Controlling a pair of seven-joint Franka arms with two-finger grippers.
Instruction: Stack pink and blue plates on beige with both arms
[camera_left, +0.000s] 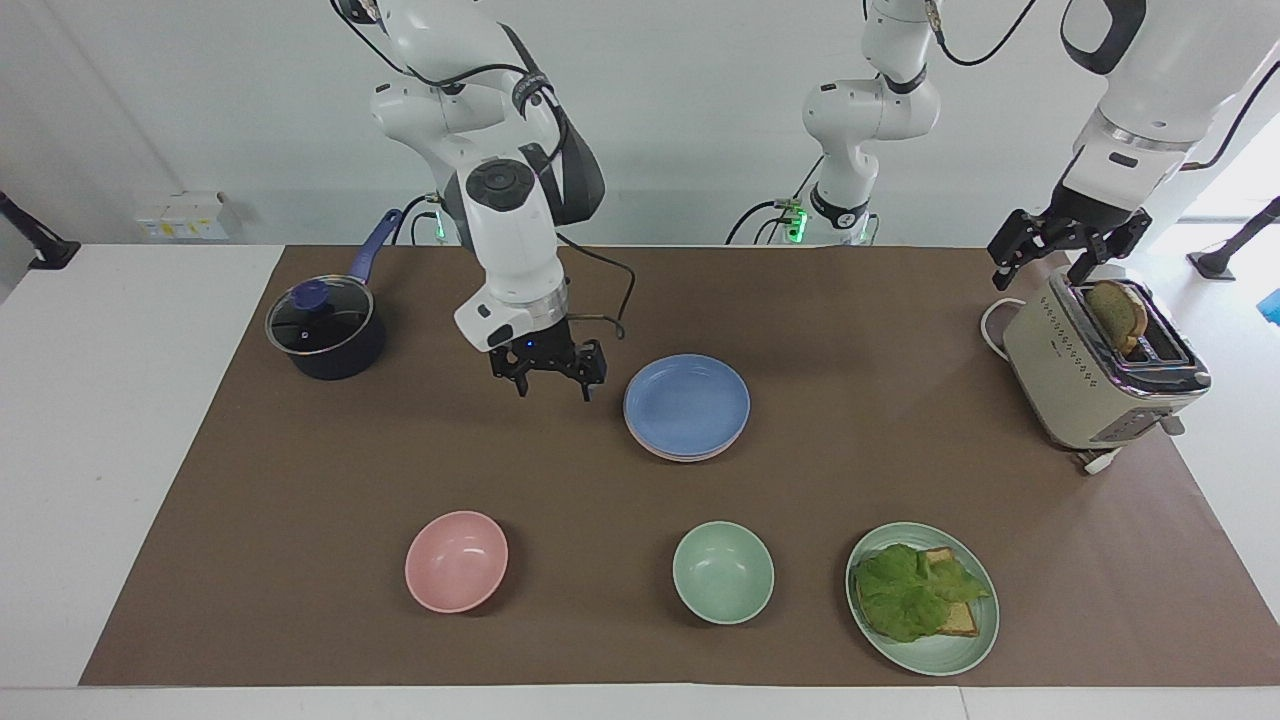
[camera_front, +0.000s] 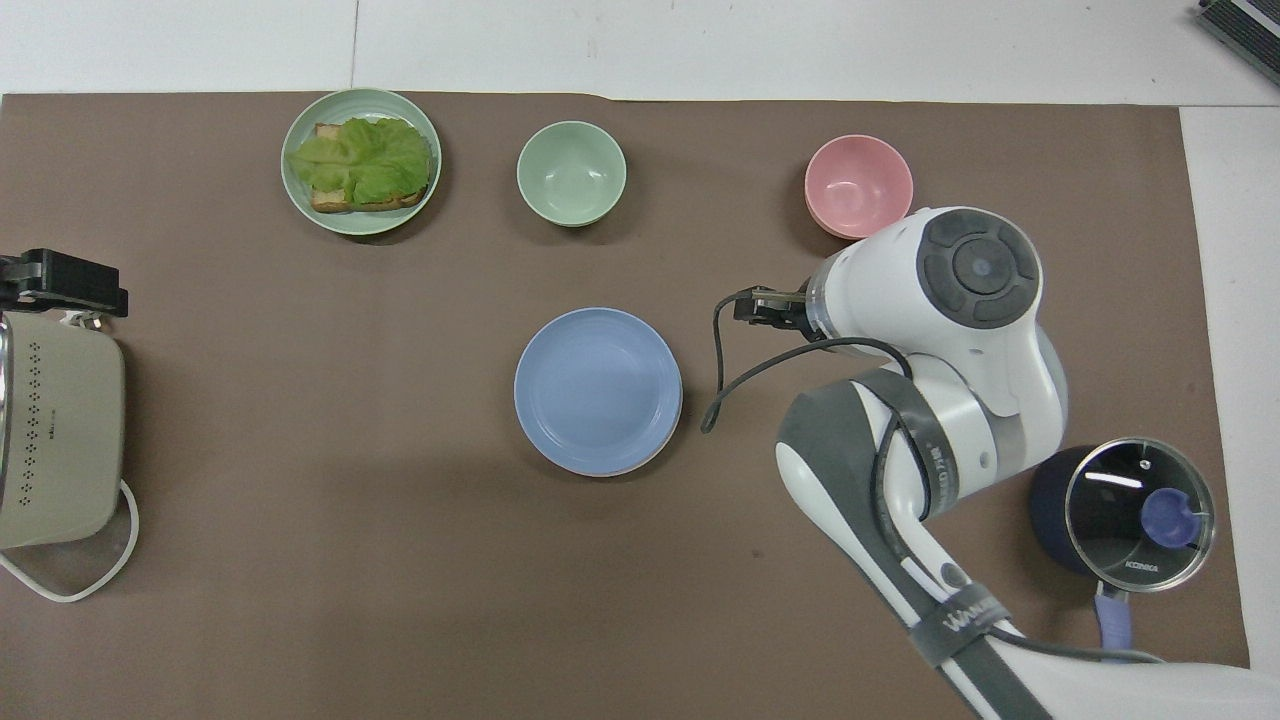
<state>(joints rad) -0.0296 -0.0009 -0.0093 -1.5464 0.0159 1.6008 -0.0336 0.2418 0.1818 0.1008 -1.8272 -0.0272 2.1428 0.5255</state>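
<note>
The blue plate (camera_left: 687, 403) (camera_front: 598, 388) lies flat on top of a stack in the middle of the brown mat. Under it a thin edge of the pink plate (camera_left: 668, 456) shows. The beige plate is hidden beneath them. My right gripper (camera_left: 548, 385) hangs open and empty over the bare mat beside the stack, toward the right arm's end, clear of the plates. In the overhead view its wrist covers it. My left gripper (camera_left: 1065, 262) (camera_front: 60, 285) waits open over the toaster, holding nothing.
A beige toaster (camera_left: 1100, 365) with a bread slice stands at the left arm's end. A dark pot with a glass lid (camera_left: 325, 330) is at the right arm's end. Farther out sit a pink bowl (camera_left: 456, 560), a green bowl (camera_left: 722, 572) and a green plate with lettuce and toast (camera_left: 922, 598).
</note>
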